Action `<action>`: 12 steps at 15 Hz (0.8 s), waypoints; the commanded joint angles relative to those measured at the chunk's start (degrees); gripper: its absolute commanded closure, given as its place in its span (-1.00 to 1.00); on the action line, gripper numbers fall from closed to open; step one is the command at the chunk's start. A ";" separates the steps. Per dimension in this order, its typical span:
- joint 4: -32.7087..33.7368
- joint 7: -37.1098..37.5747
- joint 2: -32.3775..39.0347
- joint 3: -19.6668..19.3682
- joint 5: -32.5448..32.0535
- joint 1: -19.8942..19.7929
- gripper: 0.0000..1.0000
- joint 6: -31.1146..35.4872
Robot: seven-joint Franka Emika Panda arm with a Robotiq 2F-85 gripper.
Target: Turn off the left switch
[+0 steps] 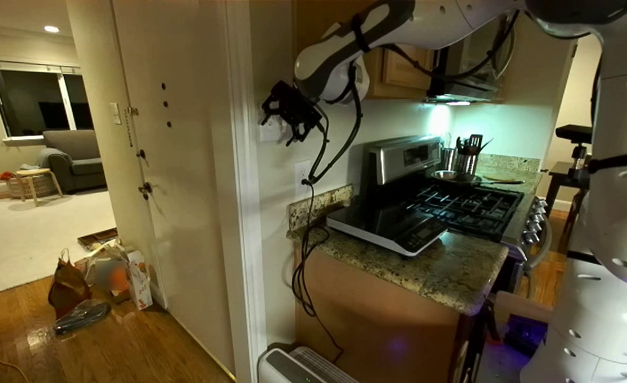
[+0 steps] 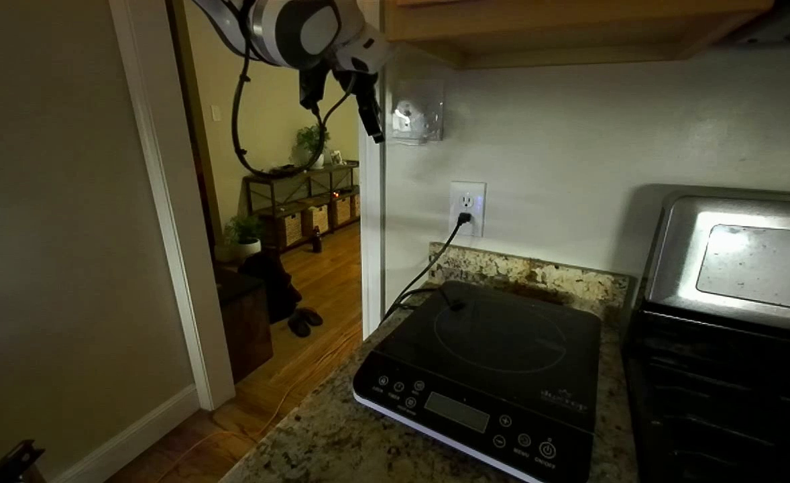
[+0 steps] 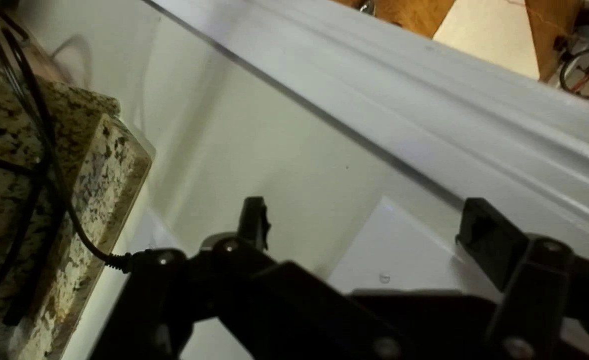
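Observation:
The white switch plate (image 1: 269,133) is on the cream wall beside the door frame, partly behind my gripper (image 1: 278,133). In an exterior view the plate (image 2: 422,115) shows with glare, and my gripper (image 2: 373,139) is just to its left. In the wrist view one corner of the plate (image 3: 399,250) with a screw shows between the fingers of my gripper (image 3: 365,217). The fingers are wide apart with nothing between them. The left switch itself is hidden behind the gripper body in the wrist view and cannot be made out in the exterior views. Contact cannot be told.
An outlet plate (image 2: 477,225) with a black cord is below the switch plate. The white door frame (image 3: 374,95) runs close beside it. A wooden cabinet (image 2: 569,40) hangs above. A black induction cooktop (image 2: 495,335) sits on the granite counter (image 1: 430,276) below, near the stove (image 1: 468,207).

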 commanded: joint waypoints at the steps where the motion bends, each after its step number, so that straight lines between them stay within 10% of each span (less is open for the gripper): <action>1: -6.51 -4.41 -8.02 0.52 0.68 0.22 -1.00 -9.38; 12: -14.67 -5.36 -17.26 2.15 -14.16 -0.22 -1.00 -45.15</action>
